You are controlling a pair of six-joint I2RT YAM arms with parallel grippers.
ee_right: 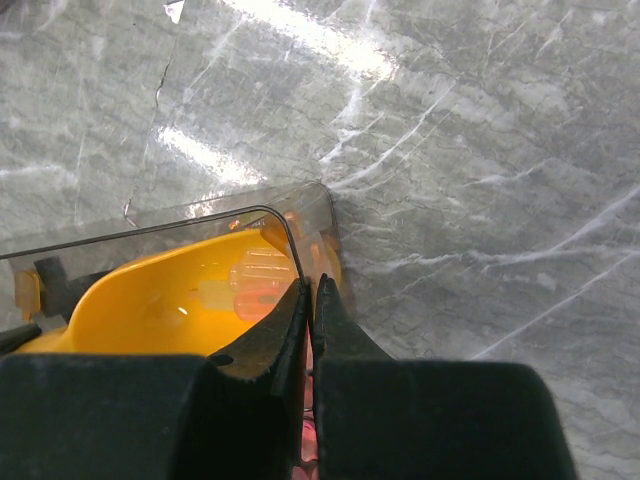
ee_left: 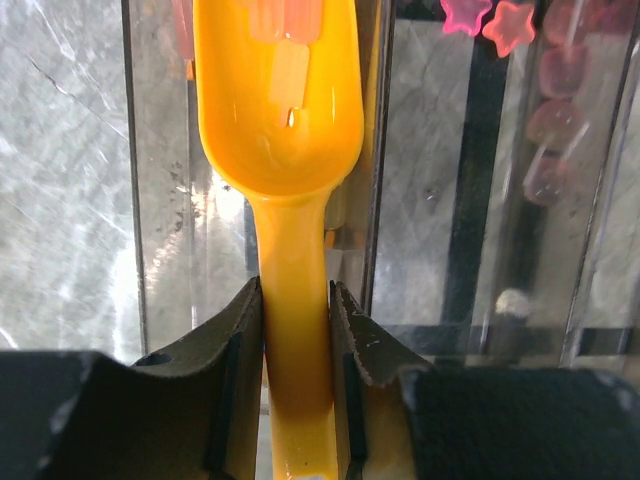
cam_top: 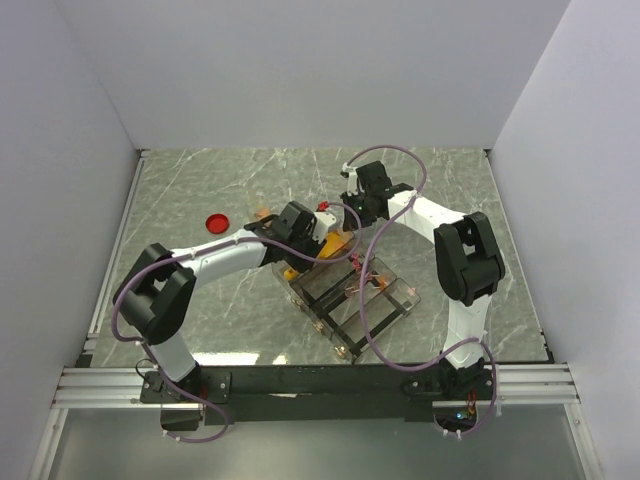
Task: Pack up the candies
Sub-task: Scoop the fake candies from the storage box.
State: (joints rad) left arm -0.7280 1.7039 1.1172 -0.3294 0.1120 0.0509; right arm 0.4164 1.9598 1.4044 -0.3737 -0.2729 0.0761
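A yellow-orange scoop is held by its handle, with my left gripper shut on it. A few pink and orange candies lie at the front of its bowl. My right gripper is shut on the rim of a clear container, and the scoop with its candies sits inside that wall. Seen from above, both grippers meet mid-table, left and right, over the scoop. Pink star-shaped candies and pale pink ones lie behind clear walls on the right.
A clear organizer tray with dark dividers stands just in front of the grippers, toward the arm bases. A flat round red lid lies on the marble table to the left. White walls enclose the table on three sides.
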